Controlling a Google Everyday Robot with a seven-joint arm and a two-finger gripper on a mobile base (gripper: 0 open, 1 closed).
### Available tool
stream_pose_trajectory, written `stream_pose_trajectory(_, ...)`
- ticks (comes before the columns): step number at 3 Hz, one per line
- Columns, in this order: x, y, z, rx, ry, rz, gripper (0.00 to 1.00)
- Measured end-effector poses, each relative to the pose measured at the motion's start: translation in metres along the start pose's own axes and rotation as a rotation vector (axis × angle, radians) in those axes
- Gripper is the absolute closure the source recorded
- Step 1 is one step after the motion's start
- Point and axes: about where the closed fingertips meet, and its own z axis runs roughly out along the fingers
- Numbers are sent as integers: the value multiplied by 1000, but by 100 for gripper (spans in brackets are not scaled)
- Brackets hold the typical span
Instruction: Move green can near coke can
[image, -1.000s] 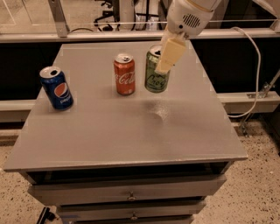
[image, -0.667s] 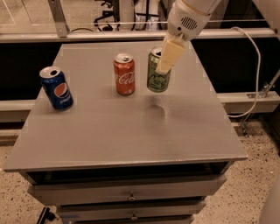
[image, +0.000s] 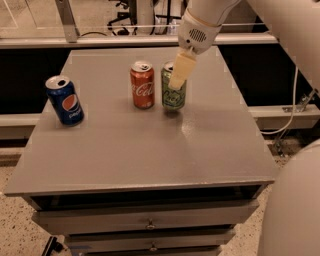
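The green can (image: 174, 99) is held upright just above the grey table (image: 150, 150), just right of the coke can (image: 142, 86), with a narrow gap between them. My gripper (image: 175, 82) reaches down from the upper right and is shut on the green can. One cream finger (image: 179, 71) lies across the can's front upper part; the other finger is hidden behind the can. The can's base is barely above the tabletop.
A blue Pepsi can (image: 65, 100) stands tilted near the table's left edge. The table has drawers (image: 150, 225) below its front edge. My white arm (image: 295, 40) fills the right side. A rail and cables run behind the table.
My gripper has carried the green can left and down towards the coke can. The coke can and the Pepsi can have not moved.
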Motion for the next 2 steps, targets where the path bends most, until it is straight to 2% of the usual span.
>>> stream_pose_trajectory(2, -12, -6, 22, -9, 17, 12, 100)
